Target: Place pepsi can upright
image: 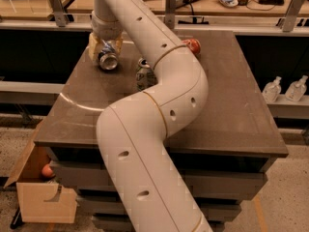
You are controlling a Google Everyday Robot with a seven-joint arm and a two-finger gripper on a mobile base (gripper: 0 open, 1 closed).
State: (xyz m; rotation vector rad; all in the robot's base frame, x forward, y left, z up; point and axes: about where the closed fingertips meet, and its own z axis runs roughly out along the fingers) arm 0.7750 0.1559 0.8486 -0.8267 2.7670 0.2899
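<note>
- My tool (105, 51) is down at the worktop (231, 105), at the end of my arm (159, 110).
- Tool state: it is about half open, with its fingers on either side of the pepsi can, but I cannot tell whether it has hold of anything.
- The pepsi can (108, 62) lies on its side right at the tool, silver end towards the camera. It is not upright.
- The white can (143, 74) stands upright, near the tool on its right and closer to the camera, just beside my arm.
- The red can (193, 45) is further right of the tool, partly hidden behind my arm.
- The box (43, 199) sits on the floor, well below the tool and left of the worktop.
- Two bottles (273, 89) stand far right of the tool, off the worktop.
</note>
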